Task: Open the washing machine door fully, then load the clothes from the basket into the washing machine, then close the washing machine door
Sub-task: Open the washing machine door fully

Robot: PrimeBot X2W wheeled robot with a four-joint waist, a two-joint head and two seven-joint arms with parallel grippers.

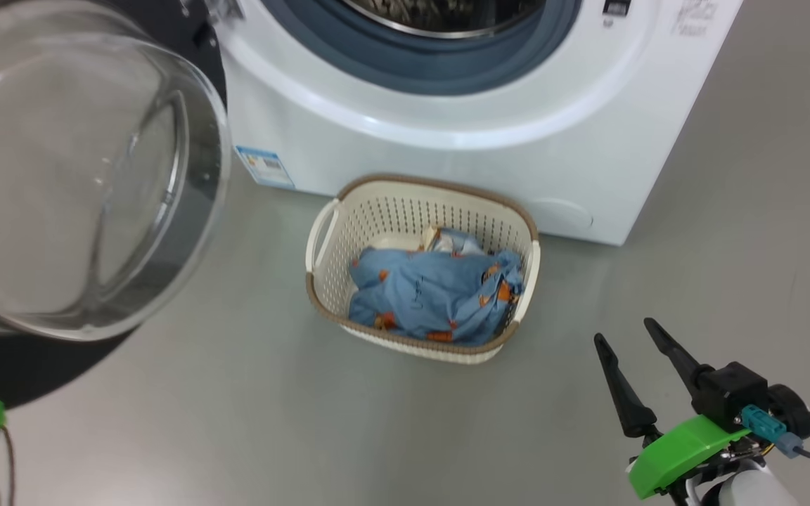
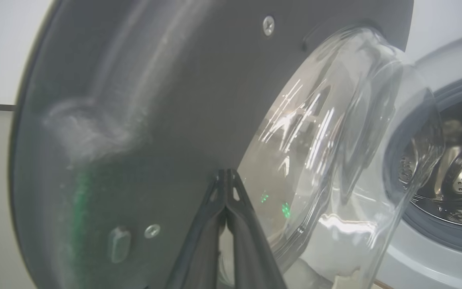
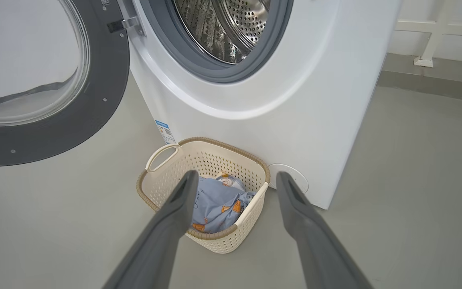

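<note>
The big round black-rimmed glass door (image 2: 134, 100) stands wide open by my pinched-shut left gripper (image 2: 225, 172) — that part looks done. The soft light blue clothes (image 1: 433, 292) sit in the small cream plastic basket (image 1: 405, 211), just ahead of my wide, empty right gripper (image 1: 624, 330) — loading and shutting are left.

The light is bright and soft all over. The basket (image 1: 405, 214) casts only a faint shadow on the floor (image 1: 236, 393). White streaks shine on the door (image 2: 315, 132) glass, and its dark rim looks smeary. The close fingers (image 3: 167, 233) look fuzzy.
</note>
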